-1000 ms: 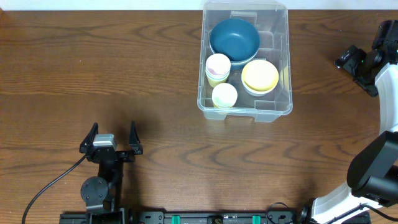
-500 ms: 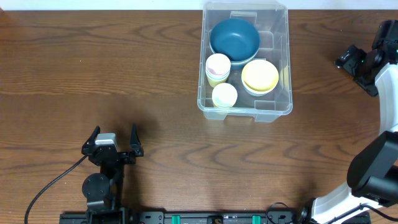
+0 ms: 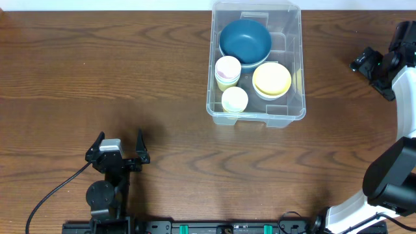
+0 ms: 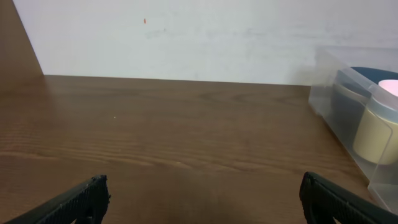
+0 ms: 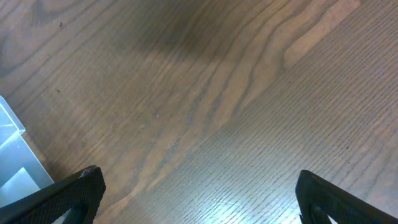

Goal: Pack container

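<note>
Jaws wide, arms (image 3: 102,194) (image 3: 389,174) well apart from container (image 3: 287,39)

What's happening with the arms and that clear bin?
Left jaws open, empty. Right jaws open, empty. Container holds blue bowl, yellow bowl, pink cup, pale cup. Nothing blocking.

Black arms (image 3: 101,195), black fingers (image 3: 140,140), a black cable (image 3: 55,193), white shell (image 3: 351,218) at right.

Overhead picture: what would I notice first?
The large clear plastic rectangular bin at the far side of the brown wooden table, holding a big round blue bowl, a smaller yellow bowl and two small pale cups. Near the front left, the left arm's black fingers stand wide open, empty.
</note>
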